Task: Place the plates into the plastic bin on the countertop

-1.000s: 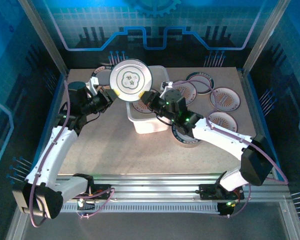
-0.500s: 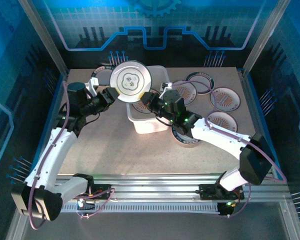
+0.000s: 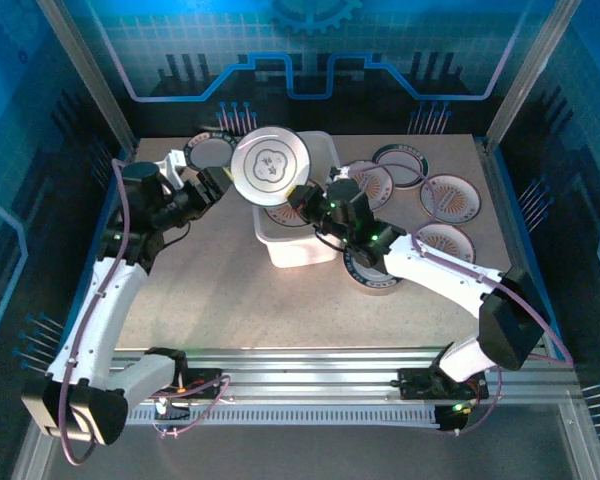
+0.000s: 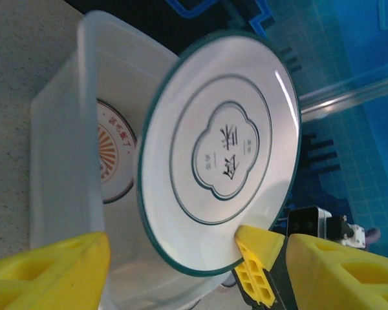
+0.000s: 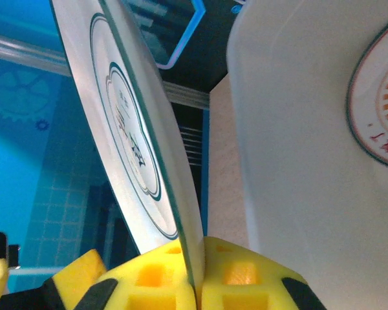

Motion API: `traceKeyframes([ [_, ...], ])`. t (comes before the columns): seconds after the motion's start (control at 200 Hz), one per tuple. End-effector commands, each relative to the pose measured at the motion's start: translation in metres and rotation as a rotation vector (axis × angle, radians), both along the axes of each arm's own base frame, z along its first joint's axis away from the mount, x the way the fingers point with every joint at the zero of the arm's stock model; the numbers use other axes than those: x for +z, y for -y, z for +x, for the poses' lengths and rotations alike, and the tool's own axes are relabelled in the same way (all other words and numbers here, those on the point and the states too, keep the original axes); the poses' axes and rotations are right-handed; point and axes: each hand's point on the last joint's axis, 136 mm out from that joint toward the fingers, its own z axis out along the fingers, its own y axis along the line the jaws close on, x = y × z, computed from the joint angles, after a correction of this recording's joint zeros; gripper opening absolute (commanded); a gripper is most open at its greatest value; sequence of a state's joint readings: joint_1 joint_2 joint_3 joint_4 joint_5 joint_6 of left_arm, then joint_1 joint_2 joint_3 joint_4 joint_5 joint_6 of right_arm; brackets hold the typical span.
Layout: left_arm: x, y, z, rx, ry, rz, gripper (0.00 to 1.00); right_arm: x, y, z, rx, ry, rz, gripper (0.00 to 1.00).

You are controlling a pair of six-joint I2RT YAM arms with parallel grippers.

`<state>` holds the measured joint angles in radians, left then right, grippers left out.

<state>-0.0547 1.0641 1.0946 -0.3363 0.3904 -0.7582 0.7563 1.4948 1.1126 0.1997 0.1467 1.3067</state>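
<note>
Right now, far on the left, the left end effector point(image 3: 212, 183) has its two yellow fingers wide apart and holds nothing. It sits just beside the left edge of the held plate point(image 3: 270, 167), maybe to help or to get out of the way. Behind it, a dark-rimmed plate point(image 3: 208, 151) lies flat on the worktop point(image 3: 210, 290), near the back edge.

Next comes the held plate. It is white, with a thin green ring and a flower shape in the middle. It is held tilted in the air, over the back left corner of the plastic bin point(image 3: 298, 250). It is probably kept high like this so it clears the bin's rolled rim before going in.

The bin is wider than the plate. One orange-middled plate point(image 4: 113, 155) lies flat on the bin floor, so there looks to be room on top. The held plate will likely need to tip flat first, or its edge could knock the rim.

The right end effector point(image 5: 194, 271) is clamped on the bottom rim of the held plate, with one yellow pad on each side. A thin grip like that could slip — slow moves seem best.

To the right, more plates point(image 3: 450, 197) lie flat and close together on the worktop. One is partly under the right arm, near the bin's front corner, so that side is crowded.
</note>
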Motion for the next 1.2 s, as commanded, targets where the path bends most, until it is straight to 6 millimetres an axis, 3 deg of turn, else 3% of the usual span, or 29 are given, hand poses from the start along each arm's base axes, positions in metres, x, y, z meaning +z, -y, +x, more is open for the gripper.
traceKeyframes([
  [0.0,0.008,-0.014,0.005,0.018,0.018,0.011,0.73,0.016,0.017,0.017,-0.093,0.016,0.009,0.00],
  [0.205,-0.006,-0.038,0.023,0.056,-0.018,0.015,0.73,0.000,0.037,0.031,-0.195,-0.063,-0.028,0.00],
  [0.425,-0.029,-0.056,0.044,0.081,-0.080,0.001,0.74,-0.013,0.046,0.047,-0.269,-0.152,-0.063,0.00],
  [0.645,-0.051,-0.067,0.058,0.086,-0.140,0.000,0.74,-0.024,0.037,0.061,-0.287,-0.237,-0.080,0.00],
  [0.785,-0.062,-0.073,0.064,0.088,-0.175,-0.009,0.74,-0.042,0.032,0.064,-0.310,-0.328,-0.079,0.00],
  [1.196,-0.071,-0.088,0.070,0.105,-0.202,-0.004,0.74,-0.076,0.023,0.067,-0.350,-0.445,-0.107,0.00],
])
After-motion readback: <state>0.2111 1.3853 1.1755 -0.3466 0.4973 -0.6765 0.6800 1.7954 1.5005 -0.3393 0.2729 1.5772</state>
